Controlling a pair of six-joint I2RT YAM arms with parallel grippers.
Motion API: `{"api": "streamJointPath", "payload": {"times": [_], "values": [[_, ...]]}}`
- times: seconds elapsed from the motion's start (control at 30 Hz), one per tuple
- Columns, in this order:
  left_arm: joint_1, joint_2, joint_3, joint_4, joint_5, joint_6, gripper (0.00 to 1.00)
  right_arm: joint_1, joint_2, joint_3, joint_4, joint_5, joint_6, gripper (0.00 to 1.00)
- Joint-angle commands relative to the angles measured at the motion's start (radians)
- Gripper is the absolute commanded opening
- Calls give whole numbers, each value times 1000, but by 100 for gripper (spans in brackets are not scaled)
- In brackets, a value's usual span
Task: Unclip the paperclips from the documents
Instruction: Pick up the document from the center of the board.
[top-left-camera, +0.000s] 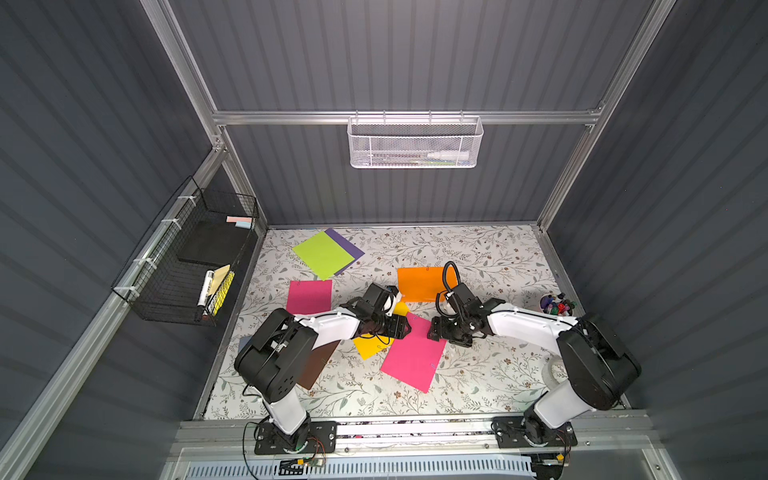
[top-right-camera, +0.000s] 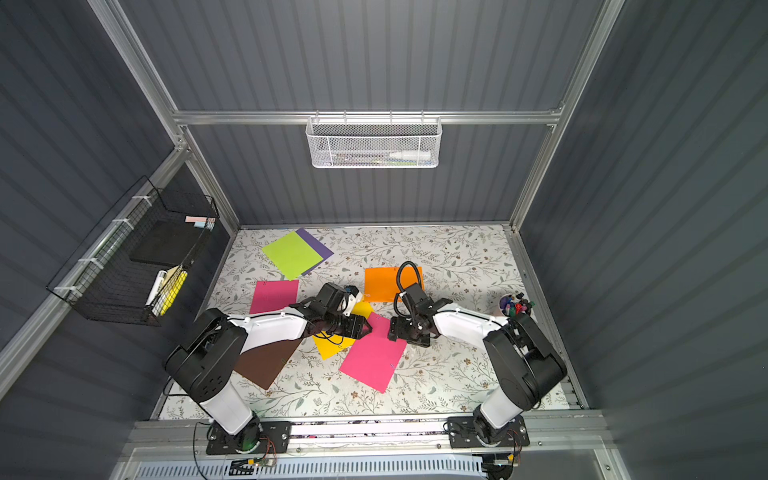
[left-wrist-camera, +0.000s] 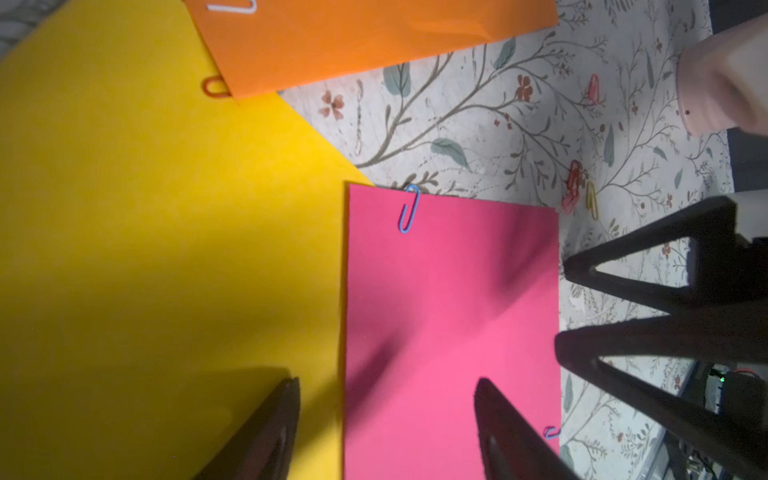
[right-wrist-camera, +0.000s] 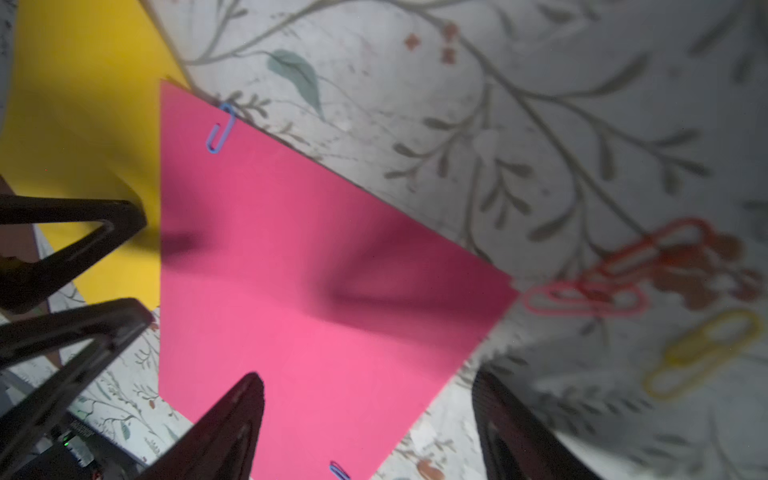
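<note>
Left wrist cam: blue paperclip (left-wrist-camera: 409, 208) is clipped on the magenta sheet (left-wrist-camera: 449, 311), on the edge facing away from the left pincer (left-wrist-camera: 386, 382). It's dead ahead of the gap, long axis pointing back at it. Both pincers gaping, nothing held. Right pincer (right-wrist-camera: 368, 376) sees it off-axis, so left's prob closer imo.

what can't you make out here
- white clip on the orange sheet: cut off by the left wrist view's edge
- second blue clip: partly behind a finger, left wrist view
- loose clips: blurred, right wrist view
- brown sheet: largely under the left arm, in a top view
- purple sheet: mostly under the lime sheet, both top views
</note>
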Motion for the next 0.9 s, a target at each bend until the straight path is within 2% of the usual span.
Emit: {"api": "streamJointPath", "payload": {"times": [0.0,0.27,0.47,0.53,0.67,0.8,0.87], "values": [[-16,18,2,-49,-3,0,67,0,88,9,18,-95,-18,82],[-51,27,-28,-53,6,-20,54,0,128,30,19,-108,-30,82],[-54,27,-31,-54,1,-30,53,0,128,-5,96,-148,8,82],[-54,26,-30,-53,-4,-31,52,0,127,-6,100,-149,7,77],[-54,20,-36,-47,-5,-43,53,-1,113,-11,115,-157,5,51],[-54,0,-41,-47,-10,-55,55,-4,74,-23,123,-149,-3,40],[-54,-23,-31,-57,-20,-59,59,-9,54,-28,128,-147,-6,39]]}}
